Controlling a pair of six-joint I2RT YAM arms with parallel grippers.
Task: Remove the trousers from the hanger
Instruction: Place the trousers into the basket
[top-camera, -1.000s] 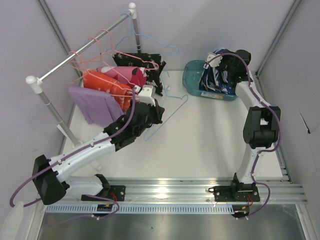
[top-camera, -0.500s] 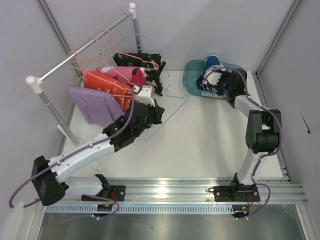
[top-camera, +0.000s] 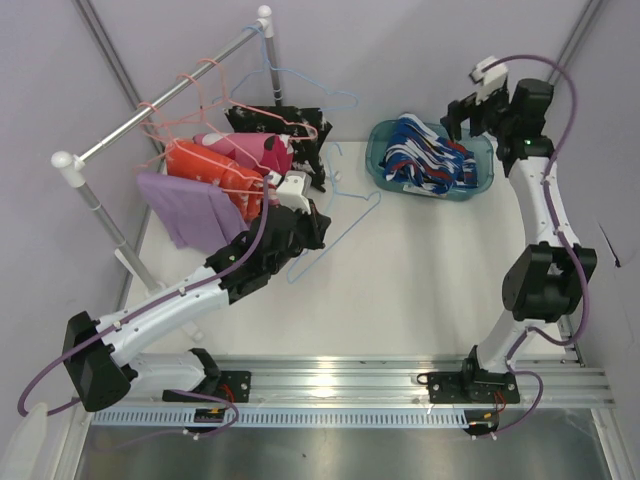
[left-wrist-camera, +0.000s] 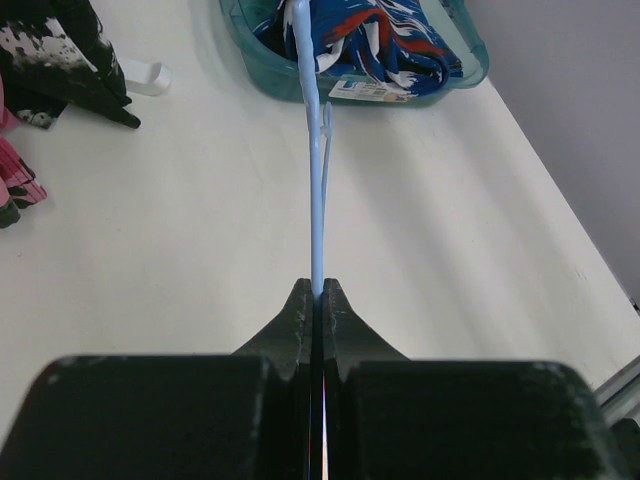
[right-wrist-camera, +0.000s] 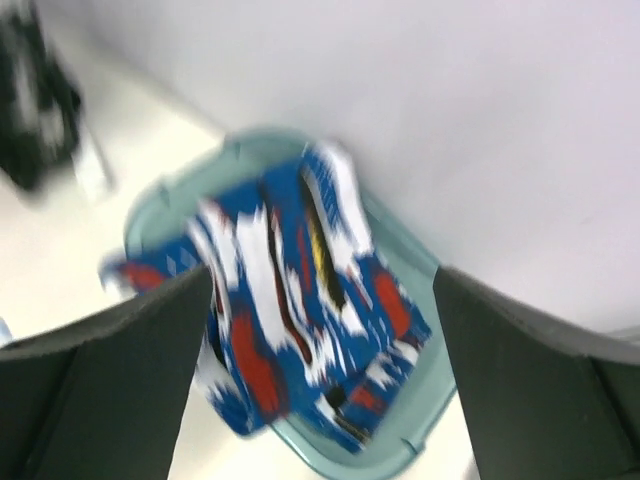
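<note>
The blue-white-red trousers lie loose in the teal basin. My right gripper hangs open above them, holding nothing. In the right wrist view the trousers show blurred between my spread fingers. My left gripper is shut on a bare light-blue hanger, and its wire runs straight out of the closed jaws. Lavender, orange, pink-magenta and black speckled trousers hang on hangers at the rack.
The rack's metal rod slants across the back left on white-capped posts. Pink wire hangers and a blue one hang from it. A small white object lies near the black trousers.
My right gripper has opened, let the blue-white-red trousers go into the basin, and risen up and to the right. The left arm has held still with the hanger.
</note>
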